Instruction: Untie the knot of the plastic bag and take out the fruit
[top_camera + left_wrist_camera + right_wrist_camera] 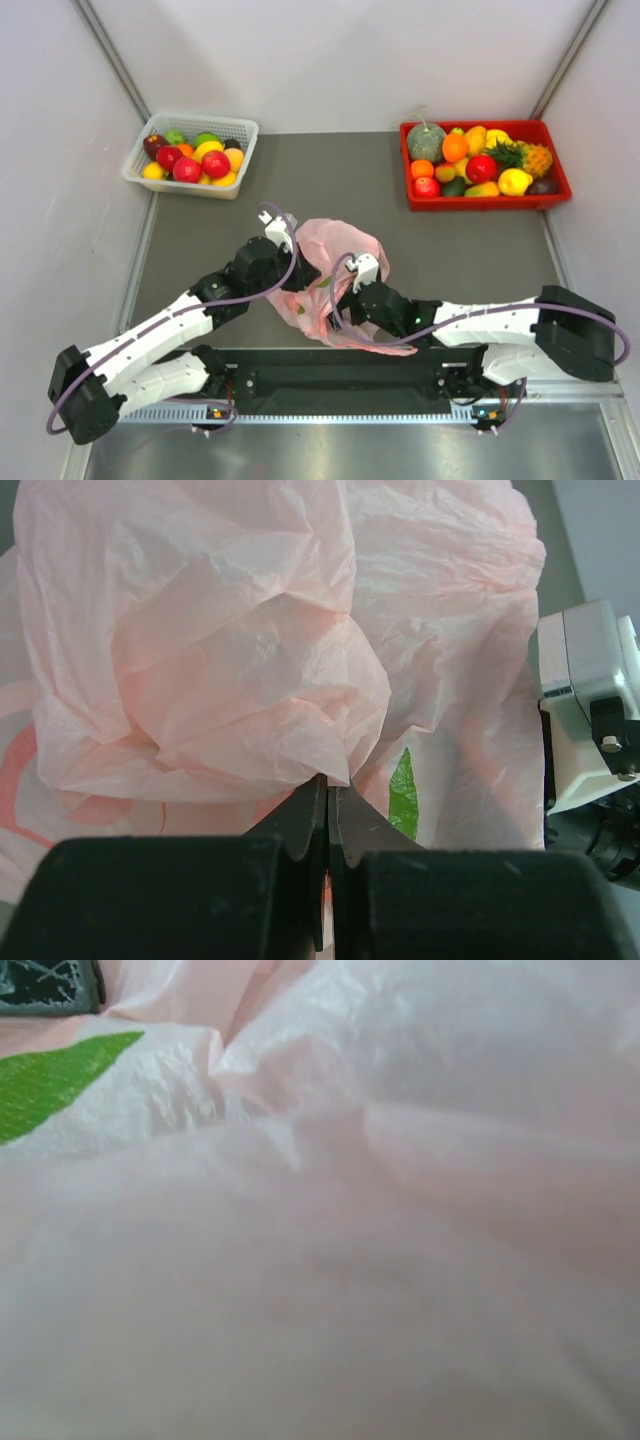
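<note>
1. Bag [340,255] crumpled at the centre of the bench [450,260], between the two arms. Basket [240,128] off at 10 o'clock and crate [470,205] at 2 o'clock, both well apart from it.
2. Left gripper [326,788] at the bag's 9 o'clock side, closed tight on a puffed fold of pink plastic.
3. Right gripper [350,300] pressed into the bag's 3 o'clock side. Impossible to tell whether wide or narrow: wrist view filled with blurred film, no fingers showing.
4. Knot not to be made out in any view, probably buried among the folds. Fruit hidden inside the bag.
5. Step in hand, by judgement: finding and loosening the knot, with the task at an early stage.
6. Use the left pinch as an anchor, raised and steady, to stop the bag sliding on the bench.
7. Back the right off far enough to see the twisted strips before closing. Take only the rope-like part, not loose film.
8. Pull slowly away from the left, toward 3 o'clock. Thin plastic likely to stretch or tear, and a hard tug likely to tighten the knot.
9. Avoid squeezing down through the film onto the fruit.
</note>
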Tool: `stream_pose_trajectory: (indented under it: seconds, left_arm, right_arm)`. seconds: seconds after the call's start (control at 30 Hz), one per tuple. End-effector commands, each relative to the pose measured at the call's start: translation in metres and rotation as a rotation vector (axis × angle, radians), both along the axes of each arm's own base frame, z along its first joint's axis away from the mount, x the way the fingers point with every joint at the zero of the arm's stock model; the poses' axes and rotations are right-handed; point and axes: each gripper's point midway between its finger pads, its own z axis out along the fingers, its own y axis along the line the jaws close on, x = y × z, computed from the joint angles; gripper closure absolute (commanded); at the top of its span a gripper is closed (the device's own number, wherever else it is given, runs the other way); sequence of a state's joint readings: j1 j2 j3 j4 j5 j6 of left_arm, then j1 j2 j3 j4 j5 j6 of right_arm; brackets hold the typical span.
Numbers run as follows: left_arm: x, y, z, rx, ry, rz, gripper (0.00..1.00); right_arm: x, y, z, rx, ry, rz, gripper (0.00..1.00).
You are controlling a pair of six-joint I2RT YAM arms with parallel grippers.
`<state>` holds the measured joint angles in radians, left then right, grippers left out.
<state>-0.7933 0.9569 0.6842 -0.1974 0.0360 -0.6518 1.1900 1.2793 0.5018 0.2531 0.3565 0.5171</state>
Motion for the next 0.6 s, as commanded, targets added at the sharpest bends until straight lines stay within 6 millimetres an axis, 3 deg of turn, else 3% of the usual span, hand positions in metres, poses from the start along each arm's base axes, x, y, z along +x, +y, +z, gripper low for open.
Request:
stream_pose_trajectory:
  seconds: [0.0, 0.27, 0.57]
  left_arm:
    - [0.010, 0.008, 0.006, -0.010, -0.079, 0.059, 1.00]
    - [0.017, 0.057, -0.051, 0.196, -0.048, 0.237, 1.00]
    - [0.021, 0.105, -0.085, 0.311, -0.031, 0.460, 1.00]
  right_arm:
    - [0.007, 0.030, 0.018, 0.060, -0.048, 0.003, 0.00]
    - [0.006, 0.063, 0.018, 0.074, -0.073, 0.025, 0.00]
    - [0.003, 0.066, 0.019, 0.067, -0.089, 0.038, 0.00]
